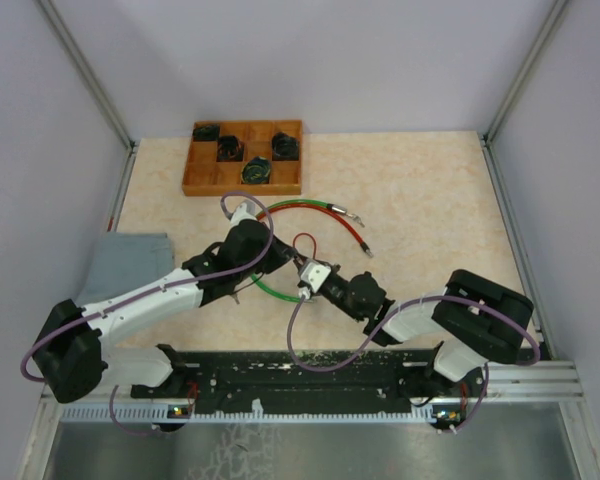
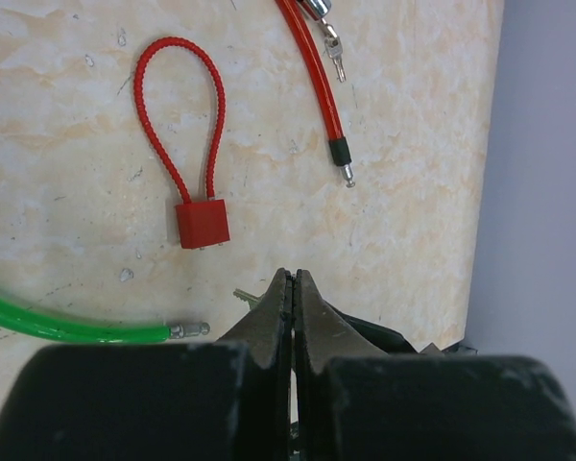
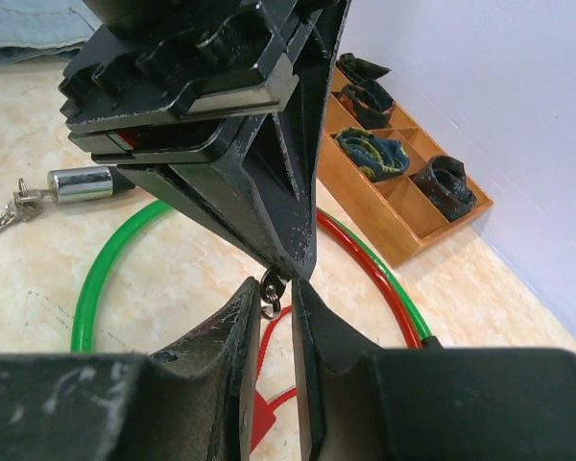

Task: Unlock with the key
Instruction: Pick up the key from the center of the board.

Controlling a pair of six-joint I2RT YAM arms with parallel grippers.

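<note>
Handover: left gripper (image 2: 294, 280) jaws pinched key (image 2: 243, 296); right gripper (image 3: 274, 309) jaws stood narrow around its ring (image 3: 272, 288). Next move needed a firm regrip, then padlock (image 2: 203, 223).

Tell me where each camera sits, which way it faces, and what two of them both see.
Top external: above and behind the robot, looking down on the table; both arms show.
Left wrist: on its arm, facing down at the red padlock; the shut left gripper shows.
Right wrist: low, facing the wooden tray; the right gripper and left gripper show.
Shared: top and right wrist both see that tray and the green cable.
</note>
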